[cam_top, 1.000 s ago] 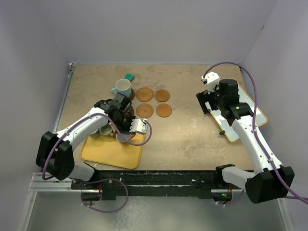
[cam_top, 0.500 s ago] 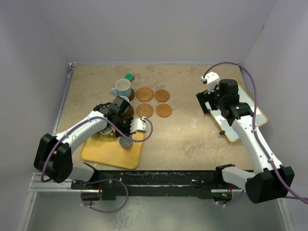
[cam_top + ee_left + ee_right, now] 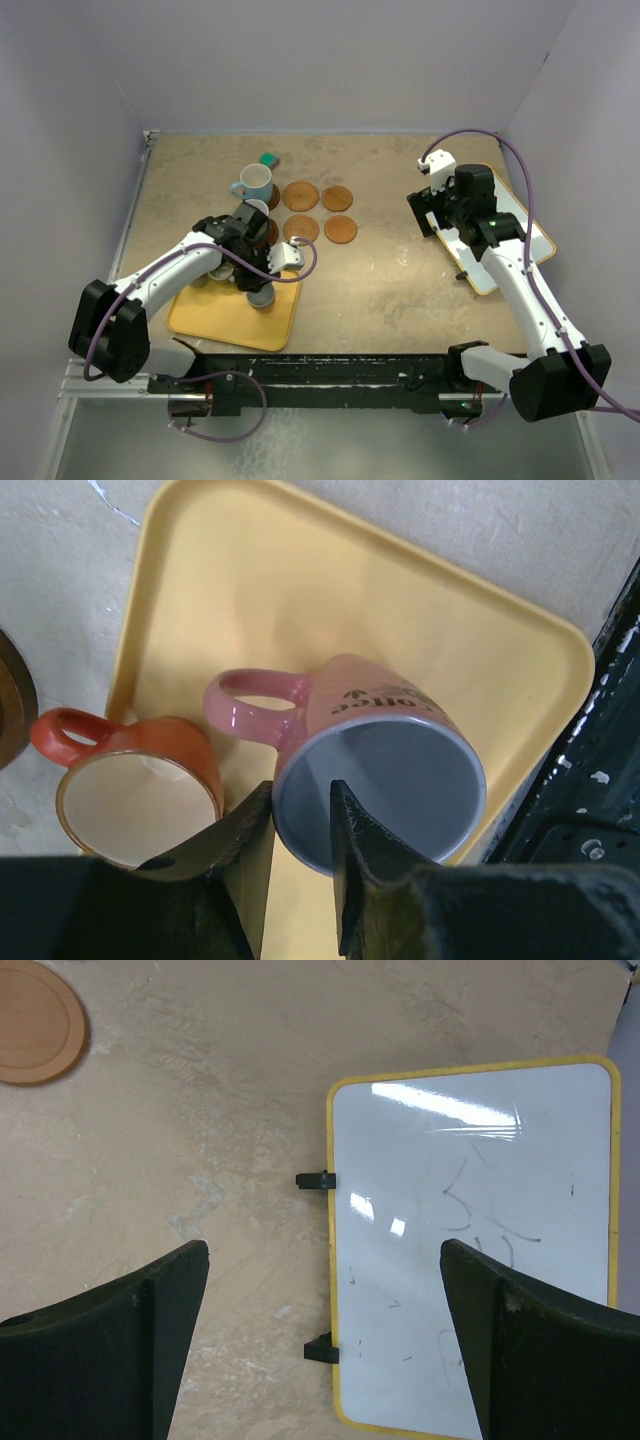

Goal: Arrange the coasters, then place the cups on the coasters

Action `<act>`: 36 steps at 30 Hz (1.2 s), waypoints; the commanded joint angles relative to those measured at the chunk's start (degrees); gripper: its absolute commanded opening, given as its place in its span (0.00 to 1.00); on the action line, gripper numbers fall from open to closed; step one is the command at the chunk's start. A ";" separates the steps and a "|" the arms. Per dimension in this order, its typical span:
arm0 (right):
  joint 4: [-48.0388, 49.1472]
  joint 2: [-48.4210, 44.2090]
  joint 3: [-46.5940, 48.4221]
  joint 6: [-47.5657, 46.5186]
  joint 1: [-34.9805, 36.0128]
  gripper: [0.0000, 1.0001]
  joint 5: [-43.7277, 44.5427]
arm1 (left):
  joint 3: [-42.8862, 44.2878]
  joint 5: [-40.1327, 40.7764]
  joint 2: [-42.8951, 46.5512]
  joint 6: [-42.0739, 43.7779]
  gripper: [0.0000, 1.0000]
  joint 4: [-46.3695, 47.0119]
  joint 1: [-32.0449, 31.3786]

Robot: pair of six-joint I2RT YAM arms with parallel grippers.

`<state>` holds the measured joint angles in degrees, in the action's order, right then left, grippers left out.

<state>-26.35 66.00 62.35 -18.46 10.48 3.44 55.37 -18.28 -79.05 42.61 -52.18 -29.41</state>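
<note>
A beige surface (image 3: 400, 290) seen from above, with two robot arms bolted at its near edge. A yellow tray (image 3: 215, 318) lies near left. A whiteboard (image 3: 470, 1260) lies at the right.

Round brown coasters (image 3: 300, 195) sit in two neat rows left of centre, so arranging them looks done. Four are bare. A light blue mug (image 3: 255, 183) stands on the far-left one. The spot just near of it is mostly hidden by the left arm. At least three mugs are on the tray, so most of the placing is left to do.

On the tray a pink mug (image 3: 400, 780) with a grey inside stands mouth up, its long axis roughly vertical. The slanted view does not show whether it leans. Its handle points away from the near edge, toward a small orange mug (image 3: 135, 800) just beside it.

The left hand (image 3: 301, 795) straddles the pink mug's rim beside the handle, one finger inside and one outside, with a narrow gap. It is not squeezing. The right hand (image 3: 322, 1250) hovers over the whiteboard's left edge, spread wide and holding nothing.
</note>
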 commanded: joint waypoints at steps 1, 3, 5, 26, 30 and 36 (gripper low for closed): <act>0.90 -0.04 0.68 -0.30 -0.11 1.00 -0.28 | 0.37 1.22 2.20 -1.74 0.27 -3.68 -0.24; 0.95 0.05 0.68 -0.31 -0.11 1.00 -0.28 | 0.64 0.49 2.35 -1.43 0.29 -5.21 -0.30; 0.94 0.10 0.64 -0.33 -0.11 1.00 -0.27 | 0.90 0.31 2.41 -0.73 0.32 -6.44 -0.30; 0.86 0.36 0.58 -0.61 -0.11 1.00 -0.05 | 5.01 -10.65 5.39 26.88 0.57 -5.63 -0.62; 0.86 0.60 0.50 -0.63 -0.11 1.00 0.06 | 5.82 -11.42 3.47 33.18 0.57 -8.26 -1.60; 0.90 0.96 0.51 -0.79 -0.11 1.00 0.20 | 6.31 -9.73 -0.18 38.12 0.56 -11.42 -4.20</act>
<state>-26.46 66.59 62.35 -18.68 10.48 3.46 59.46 -26.39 -77.32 73.84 -60.36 -31.86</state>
